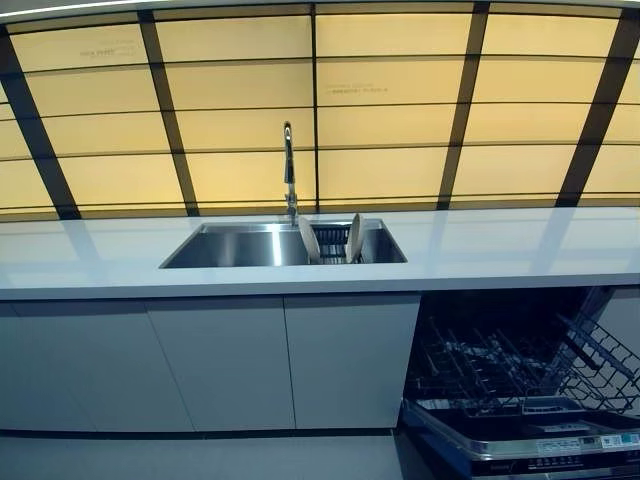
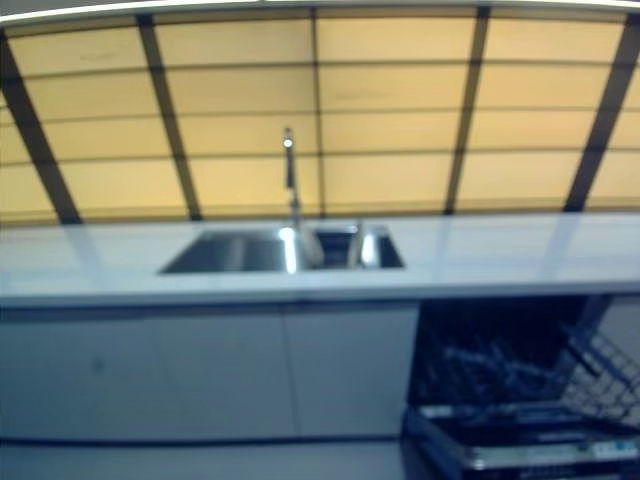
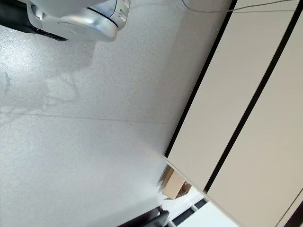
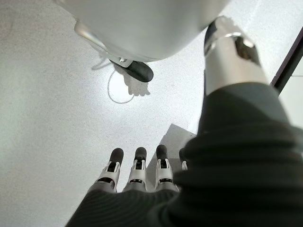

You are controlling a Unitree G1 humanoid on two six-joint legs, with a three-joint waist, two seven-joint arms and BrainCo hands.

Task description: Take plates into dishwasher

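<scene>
Left eye view faces a long glossy white countertop under a wall of amber panels framed in dark strips. A rectangular stainless sink sits inset, a slim chrome faucet behind it. Two pale round plates stand on edge in a dark rack at the sink's right end. Flat white cabinet doors run below; right of them the dishwasher gapes, its wire rack pulled out. Right hand hangs over speckled floor, fingers straight, empty. Left hand unseen.

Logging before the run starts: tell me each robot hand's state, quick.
Left robot hand: not in view.
Right robot hand: open, straight fingers, holding nothing.
</scene>
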